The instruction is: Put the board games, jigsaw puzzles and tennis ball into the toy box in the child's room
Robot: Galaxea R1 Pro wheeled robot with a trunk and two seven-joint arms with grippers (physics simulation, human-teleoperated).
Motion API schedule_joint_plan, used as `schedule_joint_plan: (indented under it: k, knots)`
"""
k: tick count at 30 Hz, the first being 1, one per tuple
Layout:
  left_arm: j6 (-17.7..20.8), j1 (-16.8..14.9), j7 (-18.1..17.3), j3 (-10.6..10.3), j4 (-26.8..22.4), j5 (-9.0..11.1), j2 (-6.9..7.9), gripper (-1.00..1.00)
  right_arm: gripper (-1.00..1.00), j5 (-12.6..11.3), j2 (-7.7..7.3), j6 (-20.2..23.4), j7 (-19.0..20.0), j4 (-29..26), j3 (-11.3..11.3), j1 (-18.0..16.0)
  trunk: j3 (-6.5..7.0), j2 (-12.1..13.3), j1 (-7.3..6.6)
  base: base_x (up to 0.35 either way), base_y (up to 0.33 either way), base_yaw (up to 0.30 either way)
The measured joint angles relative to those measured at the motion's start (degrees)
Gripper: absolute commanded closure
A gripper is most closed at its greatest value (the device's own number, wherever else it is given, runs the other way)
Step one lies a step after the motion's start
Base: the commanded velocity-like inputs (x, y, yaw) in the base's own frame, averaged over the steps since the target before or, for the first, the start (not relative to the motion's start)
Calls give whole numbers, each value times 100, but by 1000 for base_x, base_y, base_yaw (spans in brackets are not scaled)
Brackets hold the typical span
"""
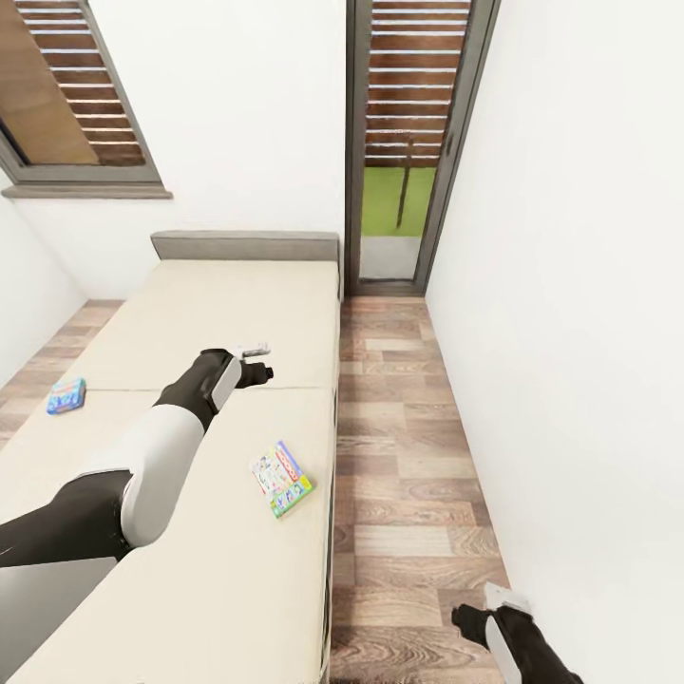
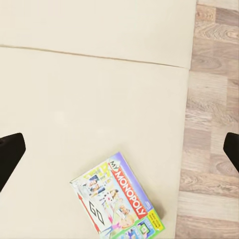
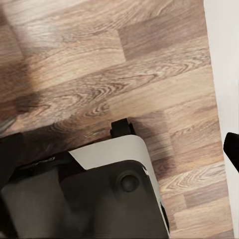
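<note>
Board game [image 1: 281, 479] printed "MONOPOLY", green-and-white, flat on beige mattress near its floor-side edge, turned at an angle; same box [image 2: 117, 201] seen from left wrist, lying close to mattress edge and to wood planks beside it. Second board game [image 1: 66, 395], small and blue, flat on far side of bed [image 1: 190, 323], well apart from first. Mattress split by a thin seam across its width; grey headboard [image 1: 245, 246] against white wall.

Left gripper [image 1: 258, 362] held out above mattress, beyond seam, apart from both boxes; fingers [image 2: 10, 157] dark at either border of wrist picture, spread wide, nothing between them. Right gripper [image 1: 467, 617] low over wood-plank floor [image 1: 399, 456] beside bed, close to white wall; one dark fingertip [image 3: 232, 148] at picture border, so spread or pressed together: cannot tell. Robot's grey-and-black base [image 3: 99, 194] on planks beneath it.

Window with brown slats [image 1: 76, 85] above bed; tall slatted glass door [image 1: 408, 133] at end of floor strip, green showing through lower pane.
</note>
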Motion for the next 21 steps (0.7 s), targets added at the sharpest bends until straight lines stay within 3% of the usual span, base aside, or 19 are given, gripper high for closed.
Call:
schedule_joint_plan:
  k: [3,4,7,13,21]
  knots:
    - [7,0,-4,-1,0,1,0,-100,-100,6,165,491,-22,-483,16,-110,-29,0,0,0,0,0]
    - [11,0,-7,-1,1,1,-1,-100,-100,-1,290,806,-43,-927,55,-190,-37,0,0,0,0,0]
    - [20,0,-16,-2,1,0,-1,-100,-100,6,384,1062,-63,-1456,157,-341,-66,0,0,0,0,0]
    - [26,0,-41,-2,1,2,-1,-100,-100,1,434,1304,-101,-2119,603,-454,-122,0,0,0,0,0]
    - [42,-1,-63,-2,0,-1,-46,-100,-100,-2,502,1543,-416,-2380,1075,-495,-197,0,0,0,0,0]
